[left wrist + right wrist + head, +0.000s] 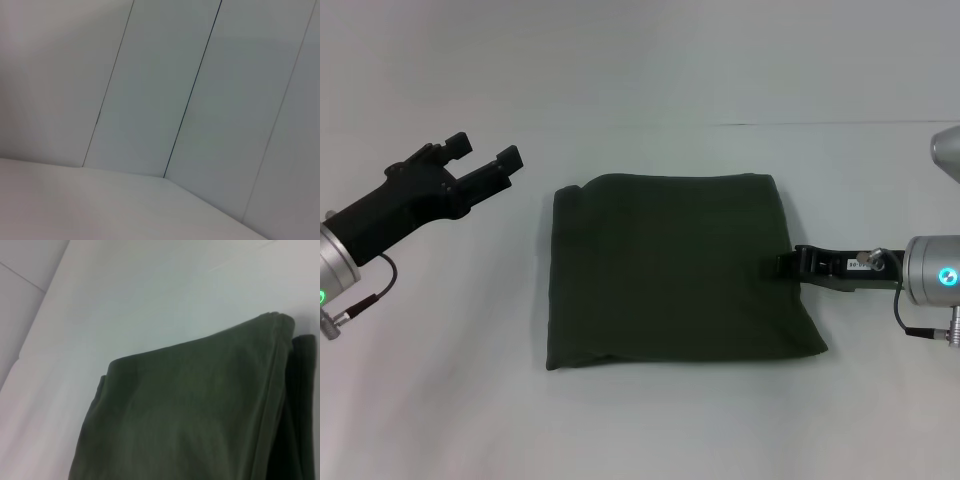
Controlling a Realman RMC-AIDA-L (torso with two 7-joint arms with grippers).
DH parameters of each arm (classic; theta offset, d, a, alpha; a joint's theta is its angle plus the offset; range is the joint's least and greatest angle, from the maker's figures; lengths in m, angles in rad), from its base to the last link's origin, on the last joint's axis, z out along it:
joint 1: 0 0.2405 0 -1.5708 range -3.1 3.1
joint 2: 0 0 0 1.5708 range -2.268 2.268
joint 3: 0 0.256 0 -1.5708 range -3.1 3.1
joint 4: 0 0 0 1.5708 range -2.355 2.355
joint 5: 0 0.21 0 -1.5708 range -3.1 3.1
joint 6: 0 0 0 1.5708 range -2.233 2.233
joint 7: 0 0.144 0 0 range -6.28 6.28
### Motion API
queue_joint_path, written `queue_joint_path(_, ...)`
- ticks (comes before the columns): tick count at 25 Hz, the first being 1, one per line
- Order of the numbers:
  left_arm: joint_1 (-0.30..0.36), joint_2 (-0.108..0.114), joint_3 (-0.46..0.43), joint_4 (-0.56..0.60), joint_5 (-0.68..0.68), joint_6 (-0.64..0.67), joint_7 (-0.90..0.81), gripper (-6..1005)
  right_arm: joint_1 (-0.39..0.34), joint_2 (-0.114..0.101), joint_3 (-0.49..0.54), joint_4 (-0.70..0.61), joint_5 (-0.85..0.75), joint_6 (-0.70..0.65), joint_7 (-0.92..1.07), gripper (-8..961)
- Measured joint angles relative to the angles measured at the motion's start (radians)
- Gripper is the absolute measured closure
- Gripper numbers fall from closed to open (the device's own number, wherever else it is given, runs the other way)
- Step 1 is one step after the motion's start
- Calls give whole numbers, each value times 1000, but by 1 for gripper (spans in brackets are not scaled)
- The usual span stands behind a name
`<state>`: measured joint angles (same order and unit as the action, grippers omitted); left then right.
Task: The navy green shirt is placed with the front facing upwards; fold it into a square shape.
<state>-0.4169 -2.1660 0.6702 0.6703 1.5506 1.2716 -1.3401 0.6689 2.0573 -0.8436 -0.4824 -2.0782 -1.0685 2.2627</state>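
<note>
My left hand [485,157] is hovering with fingers apart, off the shirt [675,270], which is lying mid-table [440,400], already folded roughly square. My right hand [798,264] is touching its right edge; grip unclear.

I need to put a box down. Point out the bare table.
Bare table lies in front of the folded shirt, behind it, and between its left edge and the raised left end effector. Crowded: the shirt's right edge, where the right end effector sits.
</note>
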Motion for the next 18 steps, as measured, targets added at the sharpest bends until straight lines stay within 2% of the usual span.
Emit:
queue_joint_path(12,0,0,0,0,0,4,-2,91,-16,2,18,-9,12,-14,-28,776)
queue_joint_path(18,1,1,0,7,-5,7,-2,92,-69,-4,68,-46,49,-25,-61,735)
